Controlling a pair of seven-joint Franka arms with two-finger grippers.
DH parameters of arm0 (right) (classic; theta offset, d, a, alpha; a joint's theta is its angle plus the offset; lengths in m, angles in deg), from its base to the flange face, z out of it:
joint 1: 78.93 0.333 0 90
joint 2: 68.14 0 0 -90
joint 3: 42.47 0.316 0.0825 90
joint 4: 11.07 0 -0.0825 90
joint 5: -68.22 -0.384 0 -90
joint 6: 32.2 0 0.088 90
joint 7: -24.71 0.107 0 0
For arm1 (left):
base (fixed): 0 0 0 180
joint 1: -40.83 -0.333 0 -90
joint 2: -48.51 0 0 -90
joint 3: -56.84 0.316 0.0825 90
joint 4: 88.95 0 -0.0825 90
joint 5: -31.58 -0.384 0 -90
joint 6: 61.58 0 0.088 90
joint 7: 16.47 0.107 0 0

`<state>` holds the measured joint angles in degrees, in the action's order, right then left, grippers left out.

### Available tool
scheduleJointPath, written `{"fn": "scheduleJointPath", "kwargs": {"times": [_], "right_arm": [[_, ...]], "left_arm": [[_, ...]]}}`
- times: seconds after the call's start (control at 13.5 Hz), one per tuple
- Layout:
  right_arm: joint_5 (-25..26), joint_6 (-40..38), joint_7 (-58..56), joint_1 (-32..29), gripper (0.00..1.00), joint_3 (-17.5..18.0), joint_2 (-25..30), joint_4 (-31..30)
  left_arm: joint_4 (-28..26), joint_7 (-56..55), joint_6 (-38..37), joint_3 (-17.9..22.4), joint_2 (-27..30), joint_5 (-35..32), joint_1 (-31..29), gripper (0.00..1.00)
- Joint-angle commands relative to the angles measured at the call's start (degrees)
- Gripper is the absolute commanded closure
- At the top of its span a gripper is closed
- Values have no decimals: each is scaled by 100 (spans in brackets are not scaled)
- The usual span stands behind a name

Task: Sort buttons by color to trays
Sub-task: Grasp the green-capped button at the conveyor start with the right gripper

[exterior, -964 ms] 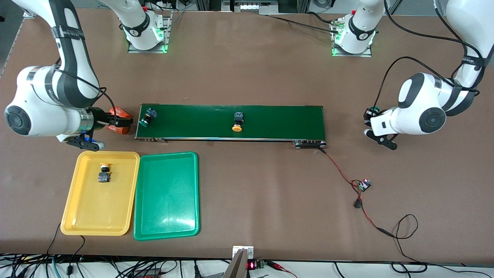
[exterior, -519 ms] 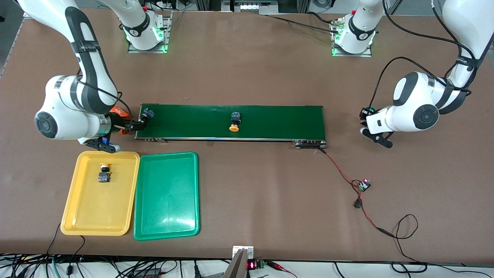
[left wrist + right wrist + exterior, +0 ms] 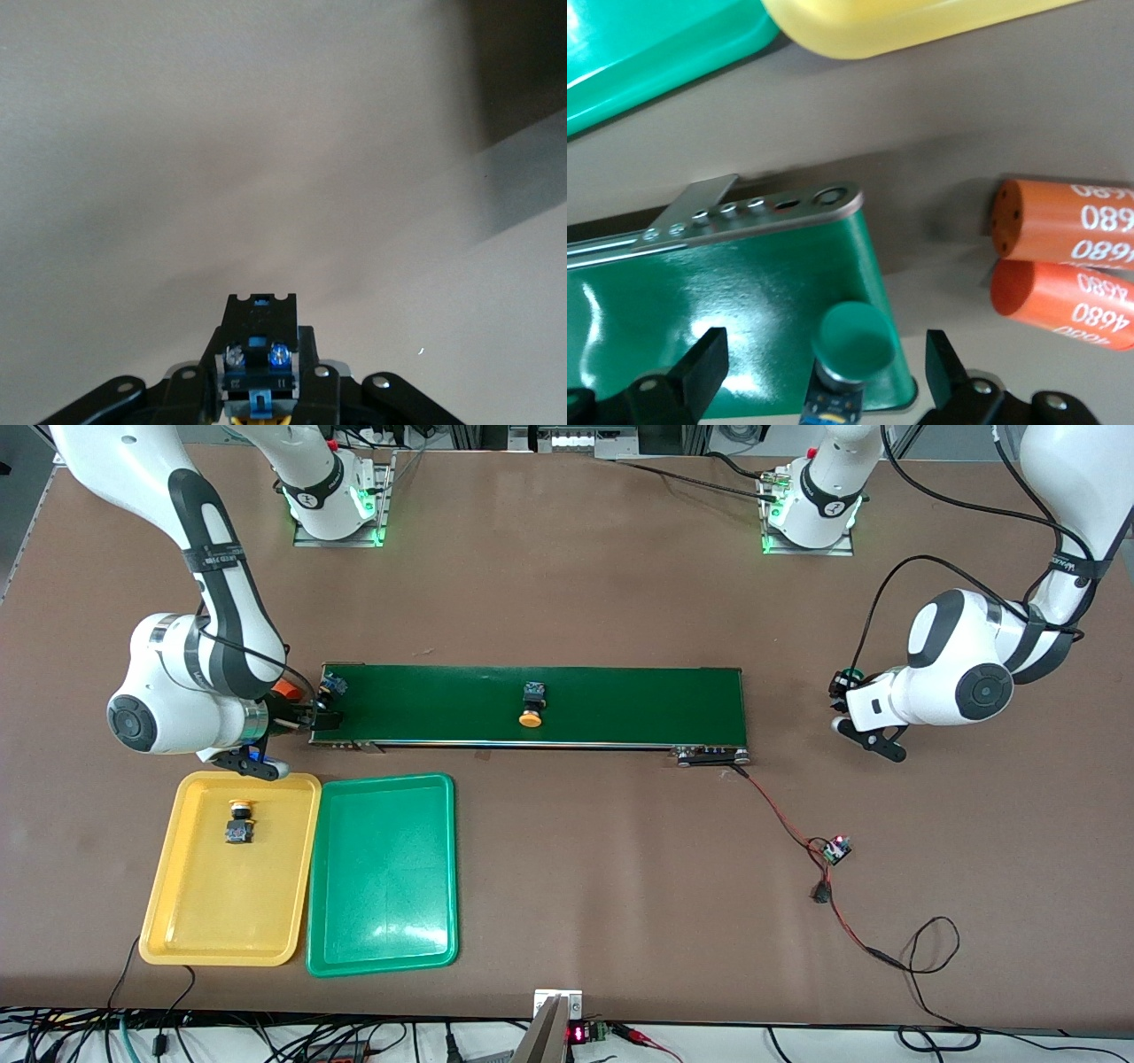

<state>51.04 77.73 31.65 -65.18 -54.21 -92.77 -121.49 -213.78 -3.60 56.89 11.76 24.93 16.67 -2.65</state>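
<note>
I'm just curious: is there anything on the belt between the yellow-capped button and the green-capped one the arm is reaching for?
No. In the front view, the conveyor belt is bare between the yellow-capped button and the green-capped button at the open right gripper.

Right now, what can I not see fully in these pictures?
- Held button, left wrist view: cap cut off by the edge.
- Green button, right wrist view: body cut off by the edge; front view: mostly hidden by the right gripper.
- Orange cylinders, right wrist view: print cut off by the edge.
</note>
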Motion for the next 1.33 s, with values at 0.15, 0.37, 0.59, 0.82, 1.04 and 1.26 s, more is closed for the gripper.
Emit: {"fn": "scheduleJointPath", "kwargs": {"times": [0.15,0.37,0.59,0.82,1.04,1.26], "right_arm": [[-101,2,-456,-284,4,75,-25,-41],[-101,-25,-535,-346,32,75,-51,-15],[-93,-34,-553,-346,57,84,-51,29],[-75,-34,-580,-346,74,84,-60,108],[-75,-68,-580,-346,77,84,-60,161],[-49,-829,-554,-337,78,49,-25,738]], "left_arm": [[-192,110,194,-44,134,85,-64,100],[-183,119,194,-44,125,77,-91,100],[-183,136,203,-44,125,68,-91,100],[-174,189,238,-35,125,15,-99,100],[-165,250,238,-35,125,6,-99,100],[-113,146,212,-35,160,6,-99,100]]}}
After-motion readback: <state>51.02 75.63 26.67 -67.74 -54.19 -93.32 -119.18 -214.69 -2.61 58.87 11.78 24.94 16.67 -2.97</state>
